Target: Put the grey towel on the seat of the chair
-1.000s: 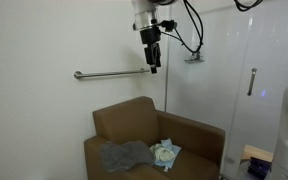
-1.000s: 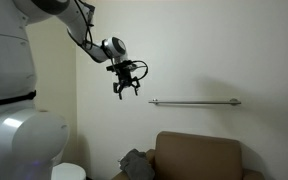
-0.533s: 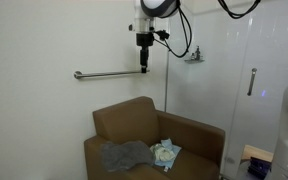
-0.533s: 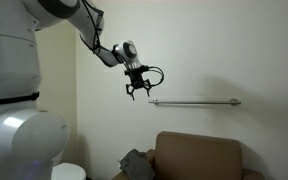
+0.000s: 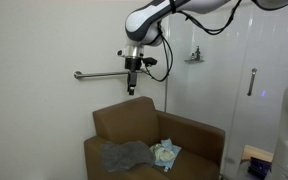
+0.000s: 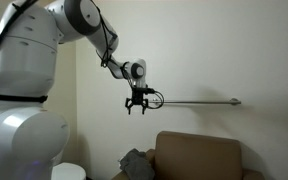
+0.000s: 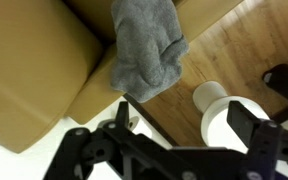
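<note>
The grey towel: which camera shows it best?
The wrist view: the grey towel is large there, folds plain, at the edge of the chair. In both exterior views the towel is small and dim.

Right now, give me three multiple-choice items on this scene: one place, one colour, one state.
1. Where does the grey towel lie?
A) on the floor
B) on the arm of the chair
C) on a shelf

2. What colour is the chair?
A) brown
B) red
C) white

3. How is the gripper?
A) shut on the towel
B) open and empty
C) shut, holding nothing

Key:
1 B, it lies on the arm beside a pale cloth.
2 A, the back and arms are brown in both exterior views.
3 B, its fingers are spread with nothing between them, up by the wall rail.
</note>
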Action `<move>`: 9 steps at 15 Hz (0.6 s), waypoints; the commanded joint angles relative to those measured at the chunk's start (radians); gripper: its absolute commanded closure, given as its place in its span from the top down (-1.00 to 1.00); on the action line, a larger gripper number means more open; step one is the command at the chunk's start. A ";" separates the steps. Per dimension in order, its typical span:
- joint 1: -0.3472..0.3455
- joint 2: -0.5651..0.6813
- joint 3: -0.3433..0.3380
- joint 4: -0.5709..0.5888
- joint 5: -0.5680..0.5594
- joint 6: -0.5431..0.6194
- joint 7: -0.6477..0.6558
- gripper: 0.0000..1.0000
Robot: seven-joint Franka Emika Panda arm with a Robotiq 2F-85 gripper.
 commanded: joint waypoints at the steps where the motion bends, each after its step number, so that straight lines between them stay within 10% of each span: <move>1: -0.008 0.175 0.055 0.147 0.046 -0.088 -0.067 1.00; 9: -0.020 0.215 0.081 0.181 0.025 -0.087 -0.025 1.00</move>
